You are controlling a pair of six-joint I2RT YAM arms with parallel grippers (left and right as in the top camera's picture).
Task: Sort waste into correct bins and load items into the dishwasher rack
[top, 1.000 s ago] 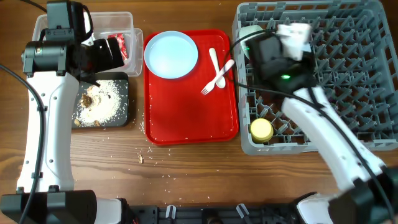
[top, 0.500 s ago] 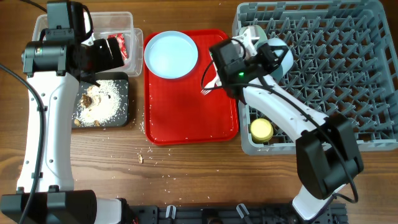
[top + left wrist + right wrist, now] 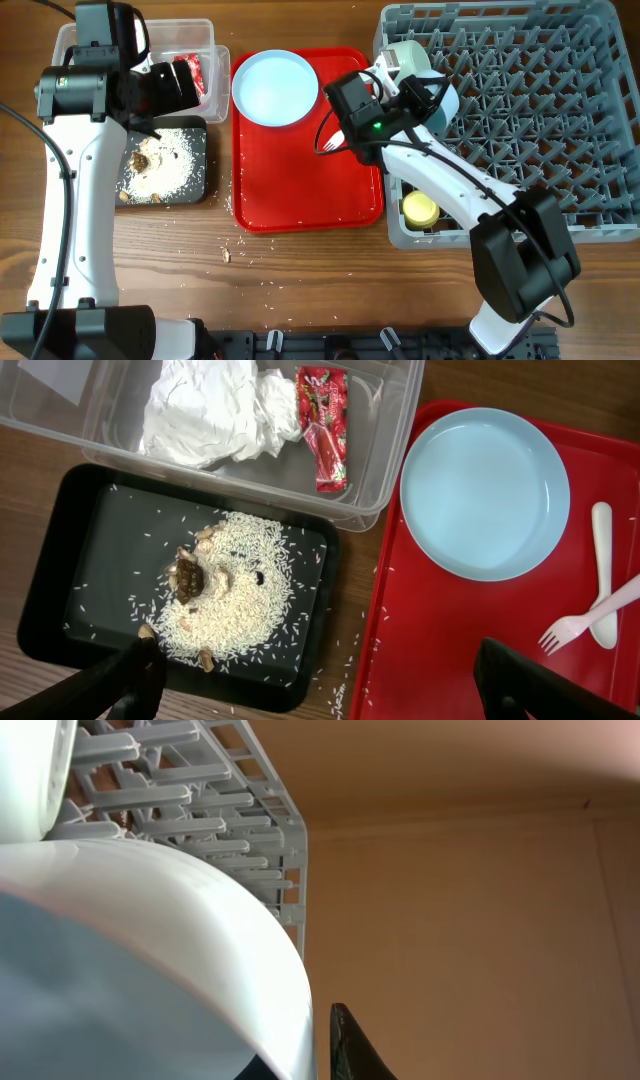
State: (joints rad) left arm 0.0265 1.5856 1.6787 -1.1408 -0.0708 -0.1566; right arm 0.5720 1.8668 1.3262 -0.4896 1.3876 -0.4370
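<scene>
My right gripper [image 3: 428, 92] is shut on the rim of a pale mint bowl [image 3: 452, 98] at the left side of the grey dishwasher rack [image 3: 560, 130]. In the right wrist view the bowl [image 3: 150, 950] fills the frame between my fingers [image 3: 305, 1055]. A second mint bowl [image 3: 405, 52] and the yellow cup [image 3: 420, 208] stand in the rack. The pale blue plate [image 3: 275, 88], white fork [image 3: 575, 625] and spoon [image 3: 601, 575] lie on the red tray [image 3: 300, 190]. My left gripper [image 3: 330, 695] is open and empty above the black tray [image 3: 90, 540].
The clear tub [image 3: 395, 420] holds the crumpled napkin [image 3: 215, 415] and red wrapper [image 3: 325, 425]. The black tray holds rice and brown food scraps [image 3: 225, 595]. Crumbs [image 3: 228, 255] lie on the wooden table in front of the red tray.
My right arm has swung from over the rack to its left edge and turned, and the bowl it holds now shows at the rack's left side. The left arm has not moved.
</scene>
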